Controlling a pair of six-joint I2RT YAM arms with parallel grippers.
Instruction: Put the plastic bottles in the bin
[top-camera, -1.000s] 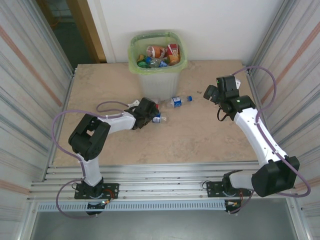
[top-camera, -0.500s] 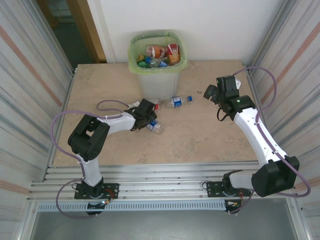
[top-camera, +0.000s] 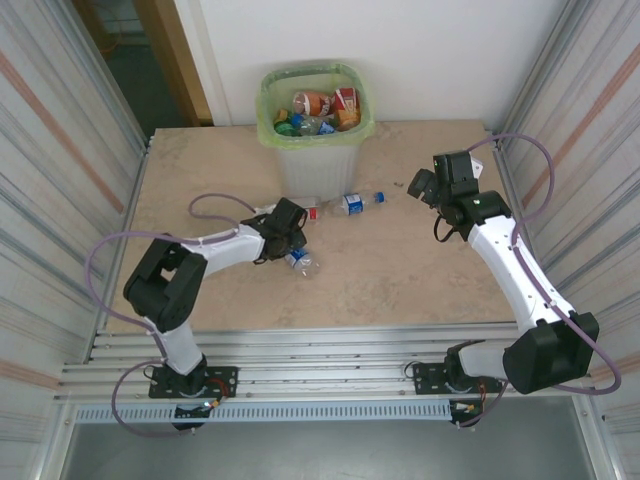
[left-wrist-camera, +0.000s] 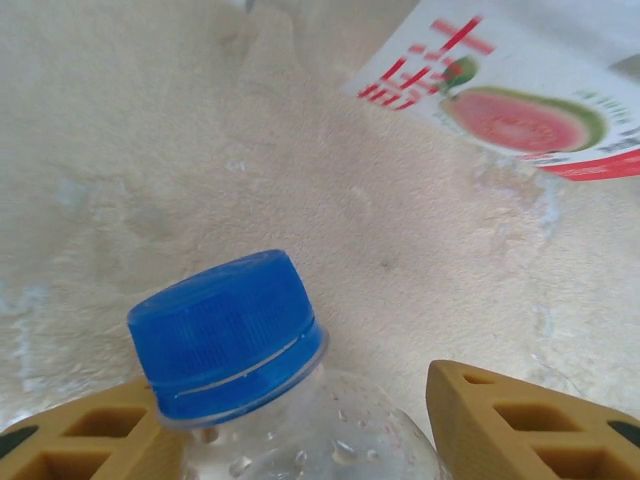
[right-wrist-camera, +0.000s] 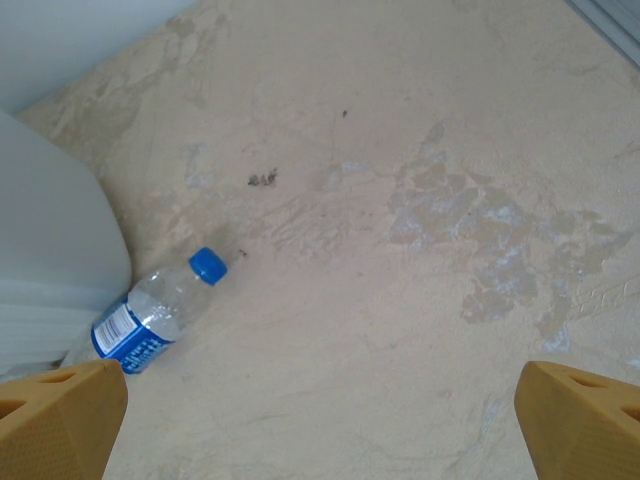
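A small clear plastic bottle (left-wrist-camera: 300, 430) with a blue cap (left-wrist-camera: 225, 335) lies between the fingers of my left gripper (left-wrist-camera: 295, 395), which is shut on its neck and shoulder. From above, that bottle (top-camera: 298, 260) pokes out just below the left gripper (top-camera: 287, 240). Another clear bottle (top-camera: 352, 203) with a blue label lies at the foot of the bin (top-camera: 312, 150). My right gripper (top-camera: 420, 185) hangs wide open to its right, and that bottle (right-wrist-camera: 150, 315) lies left of the empty gap between the right gripper's (right-wrist-camera: 320, 430) fingers. Several bottles (top-camera: 318, 112) lie inside the bin.
A white and red carton with a guava picture lies by the bin's foot, just beyond the left gripper. The bin's wall (right-wrist-camera: 50, 250) stands left of the right gripper. Corrugated metal walls (top-camera: 60, 200) close in the tabletop (top-camera: 400, 280) on both sides.
My left gripper's jaws have narrowed around the blue-capped bottle. The bottle has swung and slid toward the near left with the gripper. The right arm has not moved.
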